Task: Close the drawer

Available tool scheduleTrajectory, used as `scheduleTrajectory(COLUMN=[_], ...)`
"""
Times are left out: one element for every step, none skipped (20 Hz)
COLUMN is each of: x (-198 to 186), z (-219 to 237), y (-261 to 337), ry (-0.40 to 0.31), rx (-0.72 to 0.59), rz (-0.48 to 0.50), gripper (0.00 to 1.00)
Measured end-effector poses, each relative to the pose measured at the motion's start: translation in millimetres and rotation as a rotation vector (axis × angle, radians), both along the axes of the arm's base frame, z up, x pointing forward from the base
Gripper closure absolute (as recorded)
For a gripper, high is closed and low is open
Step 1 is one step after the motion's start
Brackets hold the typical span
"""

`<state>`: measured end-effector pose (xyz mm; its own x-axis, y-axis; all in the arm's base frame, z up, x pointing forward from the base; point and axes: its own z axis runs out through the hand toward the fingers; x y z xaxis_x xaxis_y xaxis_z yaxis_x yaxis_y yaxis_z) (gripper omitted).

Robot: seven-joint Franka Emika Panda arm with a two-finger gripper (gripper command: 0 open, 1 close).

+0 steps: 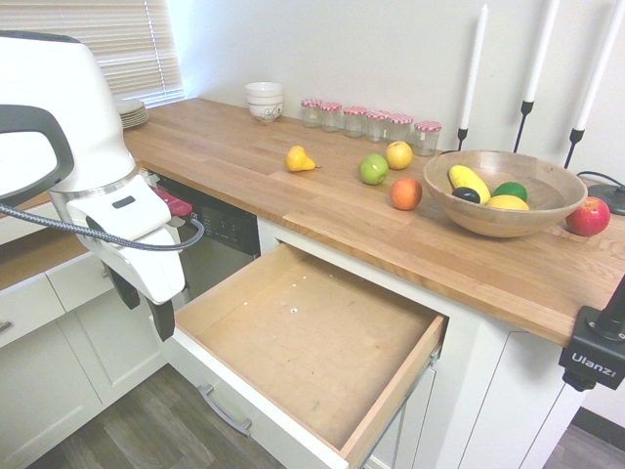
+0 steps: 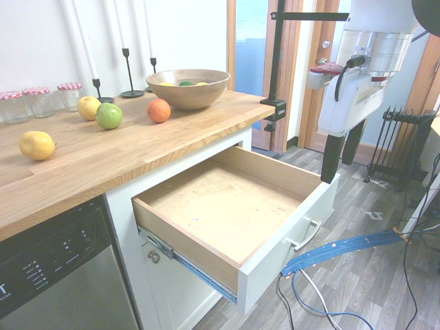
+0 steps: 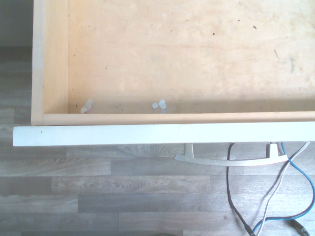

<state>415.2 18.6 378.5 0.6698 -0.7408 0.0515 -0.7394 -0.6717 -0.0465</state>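
First exterior view showed a kitchen corner with a long butcher-block worktop (image 1: 293, 210) running under a window with closed blinds (image 1: 107, 39) and along a plain white wall. Below the worktop, the drawer (image 1: 312, 342) stood pulled fully out over the grey wood-plank floor (image 1: 146, 430), its brown board bottom bare apart from a few pale specks, its white front panel carrying a curved silver handle (image 1: 225, 410). A black dishwasher (image 1: 220, 234) sat just beside the drawer's opening. The gripper (image 1: 142, 303) hung pointing down just outside the drawer's front corner, its dark fingers (image 1: 161, 318) spread wide and holding nothing, clear of the panel.

On the worktop sat a wooden bowl (image 1: 503, 210) of fruit, a red apple (image 1: 588, 216) beside it, an orange (image 1: 405, 192), a green apple (image 1: 373, 169), a yellow apple (image 1: 398, 154) and a yellow pear (image 1: 299, 159). A row of jars (image 1: 371, 122) with checked lids lined the wall, with stacked white bowls (image 1: 265, 101) and plates (image 1: 132, 112) nearer the window. Tall white candles (image 1: 474, 68) in black holders stood behind the bowl.

Second exterior view showed a doorway (image 2: 251, 62) with wood trim behind the arm.
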Motion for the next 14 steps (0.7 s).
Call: scheduleTrajectory(x=[0.0,0.0,-0.5,-0.8,-0.9,-0.7,-0.6,-0.4,-0.3,-0.1,-0.3,-0.5,-1.1,-2.0], z=[-0.2,-0.4,-1.2,-2.3,-3.2,-4.0,-4.8,-5.3,-5.7,-6.3,-8.7,-14.0,-22.0,-33.3], y=[0.0,0.2,0.1,0.1,0.1,0.1,0.1,0.0,-0.3,-1.0,-2.3,-3.8,-5.9,-8.4], ry=[0.001,0.001,0.003,0.004,0.006,0.007,0.008,0.009,0.009,0.01,0.012,0.017,0.021,0.028], rx=[0.002,0.006,0.006,0.006,0.007,0.007,0.008,0.009,0.012,0.014,0.015,0.016,0.017,0.018], rz=[-0.001,-0.005,-0.005,-0.005,-0.006,-0.006,-0.007,-0.008,-0.011,-0.015,-0.018,-0.022,-0.026,-0.032], gripper=[0.0,0.0,0.0,0.0,0.0,0.0,0.0,0.0,0.0,0.0,0.0,0.0,0.0,0.0])
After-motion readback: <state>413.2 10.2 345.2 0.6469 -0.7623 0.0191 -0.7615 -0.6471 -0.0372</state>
